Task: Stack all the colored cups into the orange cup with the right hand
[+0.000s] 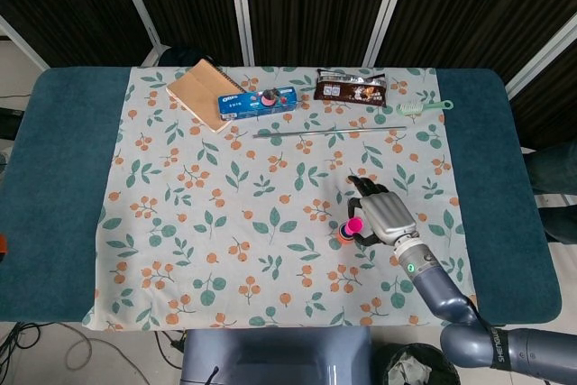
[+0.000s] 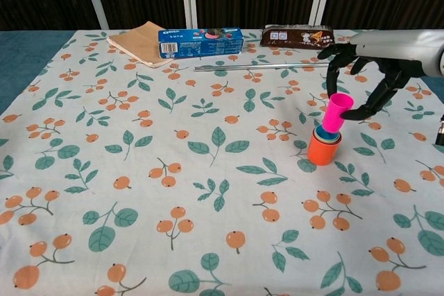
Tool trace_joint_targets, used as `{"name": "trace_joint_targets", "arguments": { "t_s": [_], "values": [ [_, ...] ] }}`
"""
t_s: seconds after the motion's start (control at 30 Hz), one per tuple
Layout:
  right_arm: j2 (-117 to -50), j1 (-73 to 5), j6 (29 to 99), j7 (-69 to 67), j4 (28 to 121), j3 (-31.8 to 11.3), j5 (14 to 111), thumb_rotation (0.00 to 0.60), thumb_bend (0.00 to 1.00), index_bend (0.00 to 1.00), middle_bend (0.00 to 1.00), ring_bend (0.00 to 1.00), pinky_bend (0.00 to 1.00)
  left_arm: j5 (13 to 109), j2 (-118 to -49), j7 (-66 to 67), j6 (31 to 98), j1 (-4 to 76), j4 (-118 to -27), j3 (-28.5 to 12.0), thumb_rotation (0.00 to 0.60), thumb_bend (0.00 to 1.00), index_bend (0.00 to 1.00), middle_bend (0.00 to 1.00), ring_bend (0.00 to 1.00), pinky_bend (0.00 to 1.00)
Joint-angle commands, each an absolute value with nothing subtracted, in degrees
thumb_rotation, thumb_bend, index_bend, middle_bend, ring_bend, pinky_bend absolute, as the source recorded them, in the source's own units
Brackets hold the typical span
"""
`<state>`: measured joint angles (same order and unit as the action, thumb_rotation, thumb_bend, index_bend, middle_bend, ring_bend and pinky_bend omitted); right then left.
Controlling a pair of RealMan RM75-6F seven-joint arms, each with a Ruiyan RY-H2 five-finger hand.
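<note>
Right hand over the right side of the tablecloth, fingers curled around a pink cup and pinching it near the rim; cup tilted, its base dipping into the stack just below the fingertips (how deep cannot be told); orange cup upright under the fingers, a blue cup nested inside it; beyond the fingers, toward the table's far edge, a thin metal rod, a brown snack packet, a blue biscuit box and a tan notebook; no sign of the left hand in either view.
</note>
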<state>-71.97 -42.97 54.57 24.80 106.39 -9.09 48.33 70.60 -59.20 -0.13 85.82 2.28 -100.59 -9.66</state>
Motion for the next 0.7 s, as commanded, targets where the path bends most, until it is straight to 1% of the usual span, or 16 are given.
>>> {"name": "trace_joint_targets", "arguments": {
  "t_s": [0.03,0.63,0.67,0.7],
  "values": [
    [-72.22,-42.89,54.71,24.56,106.26,-8.73,48.71,0.600,0.41,0.55,0.00,0.06,0.17,70.59,-59.23,-0.08,85.79,2.29,-100.55,-9.64,0.600,0.40,0.15,0.03,0.01,0.15],
    [-73.58,-43.01,54.41,23.66,104.12,-7.17,48.63,0.600,0.41,0.56,0.00,0.06,0.17,70.63,-59.21,-0.28,85.97,2.29,-100.51,-9.75,0.600,0.40,0.15,0.03,0.01,0.15],
    [-73.71,-43.06,54.24,23.65,103.97,-7.03,48.62,0.600,0.41,0.55,0.00,0.06,0.17,70.63,-59.20,-0.28,85.97,2.28,-100.49,-9.73,0.600,0.40,0.15,0.03,0.01,0.15],
    [-73.82,-43.11,54.08,23.67,103.84,-6.91,48.60,0.600,0.41,0.52,0.00,0.06,0.17,70.63,-59.20,-0.29,85.96,2.28,-100.48,-9.73,0.600,0.40,0.15,0.03,0.01,0.15]
  ]
}}
